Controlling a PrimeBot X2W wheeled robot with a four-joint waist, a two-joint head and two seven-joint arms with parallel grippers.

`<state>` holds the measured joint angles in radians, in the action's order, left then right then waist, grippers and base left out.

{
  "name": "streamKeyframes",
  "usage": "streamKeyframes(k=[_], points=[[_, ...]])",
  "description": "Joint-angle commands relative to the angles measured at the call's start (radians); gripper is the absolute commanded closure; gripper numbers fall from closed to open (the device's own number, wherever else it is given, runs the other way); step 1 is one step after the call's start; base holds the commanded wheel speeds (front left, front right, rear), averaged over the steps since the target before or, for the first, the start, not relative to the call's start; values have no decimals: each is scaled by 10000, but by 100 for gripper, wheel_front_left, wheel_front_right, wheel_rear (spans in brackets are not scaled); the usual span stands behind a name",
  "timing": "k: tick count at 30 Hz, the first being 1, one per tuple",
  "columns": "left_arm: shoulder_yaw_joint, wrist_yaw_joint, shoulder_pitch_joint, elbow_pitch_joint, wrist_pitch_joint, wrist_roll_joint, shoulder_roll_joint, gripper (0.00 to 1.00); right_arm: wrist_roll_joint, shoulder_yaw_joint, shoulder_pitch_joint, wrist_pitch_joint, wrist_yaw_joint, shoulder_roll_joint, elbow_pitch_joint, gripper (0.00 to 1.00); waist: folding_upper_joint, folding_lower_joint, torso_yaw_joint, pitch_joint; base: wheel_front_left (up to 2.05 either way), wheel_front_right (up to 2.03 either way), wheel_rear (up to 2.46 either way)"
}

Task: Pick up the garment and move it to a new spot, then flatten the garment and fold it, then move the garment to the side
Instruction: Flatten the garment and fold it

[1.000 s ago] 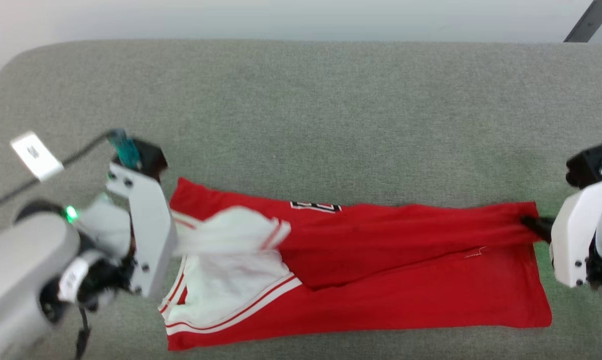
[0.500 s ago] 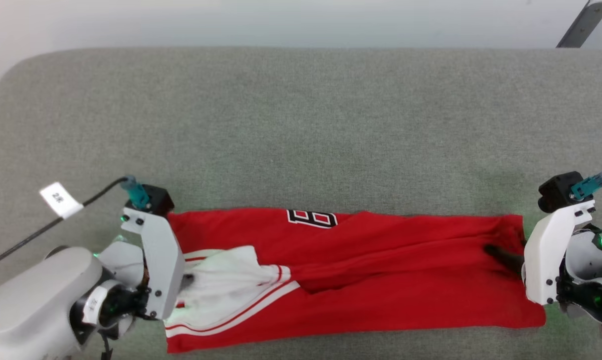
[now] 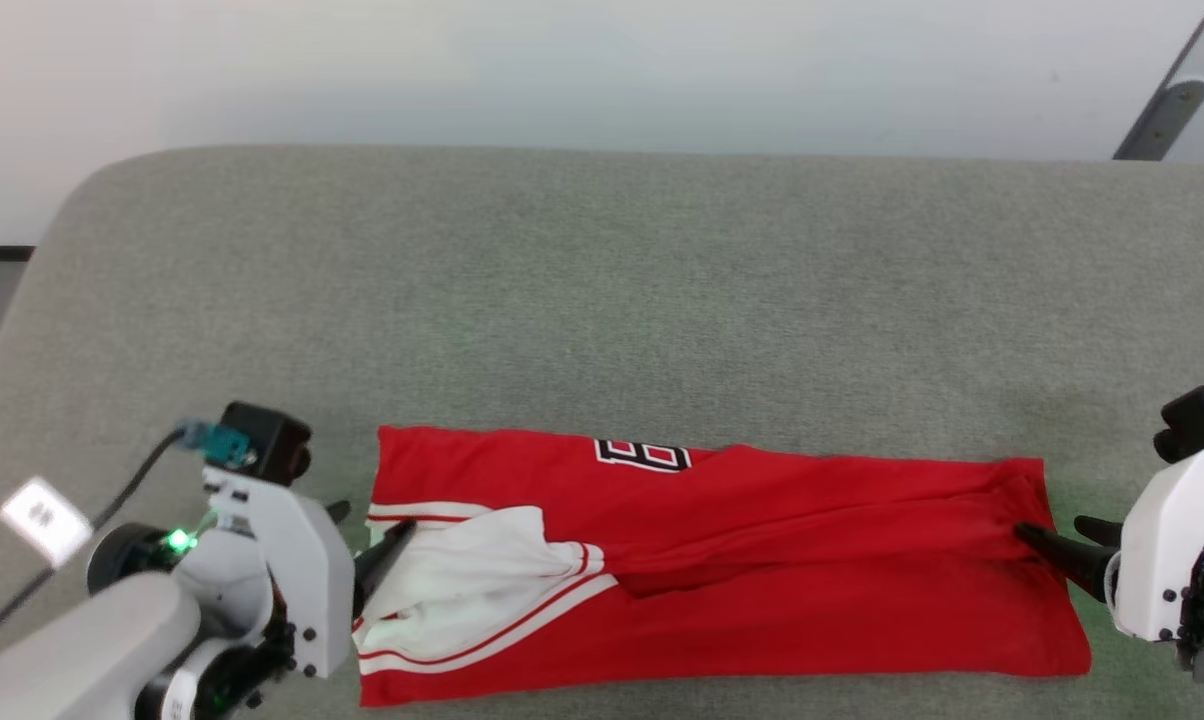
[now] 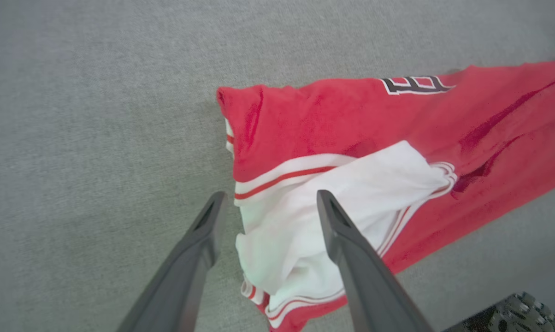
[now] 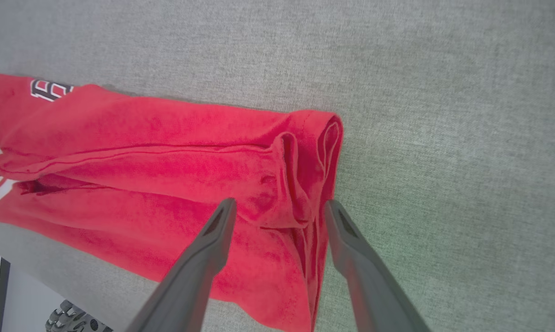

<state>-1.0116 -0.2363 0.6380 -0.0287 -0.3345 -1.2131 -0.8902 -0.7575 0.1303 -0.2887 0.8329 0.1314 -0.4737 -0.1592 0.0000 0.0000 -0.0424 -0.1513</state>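
The garment point(image 3: 762, 570) lies folded lengthwise as a long red strip near the front of the grey cushion point(image 3: 602, 300), with a white sleeve point(image 3: 462, 590) bunched on top at its left end and part of the black print at its far edge. My left gripper point(image 3: 372, 520) is open at the left end, its fingers either side of the striped white trim point(image 4: 277, 177) and holding nothing. My right gripper point(image 3: 1052, 527) is open at the right end. Its fingers point(image 5: 213, 240) straddle the rumpled red hem point(image 5: 300, 175) without pinching it.
The garment's near edge lies close to the cushion's front edge point(image 3: 722, 705). Bare grey cushion stretches behind and to both sides. A cable with a white tag point(image 3: 42, 520) trails from the left wrist. A dark strut point(image 3: 1162, 115) leans at the top right.
Both grippers have opened and let go of the garment's ends, which now lie on the cushion. The head camera has tilted, so the whole picture has shifted down.
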Motion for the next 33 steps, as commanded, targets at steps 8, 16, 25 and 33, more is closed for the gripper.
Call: streamKeyframes(k=[8,16,25,33], points=[[851,-626,-1336,-261,3593,647,182,0,315,-668,218,680,-17,224,-303,0,0,0,-521,179,0,0,0],[1999,-1107,-2426,-1010,5891,804,765,0,800,-940,-96,1269,-17,364,-1143,0,0,0,-1008,48,0,0,0],[5498,-699,-4103,-1201,5994,2882,2291,0,1032,-952,-391,1502,-17,808,-2103,0,0,0,-1412,-93,0,0,0],[7331,237,-5043,-1440,5997,4245,3490,0,864,-776,-457,2126,-17,1171,-3042,0,0,0,-1601,-190,0,0,0]])
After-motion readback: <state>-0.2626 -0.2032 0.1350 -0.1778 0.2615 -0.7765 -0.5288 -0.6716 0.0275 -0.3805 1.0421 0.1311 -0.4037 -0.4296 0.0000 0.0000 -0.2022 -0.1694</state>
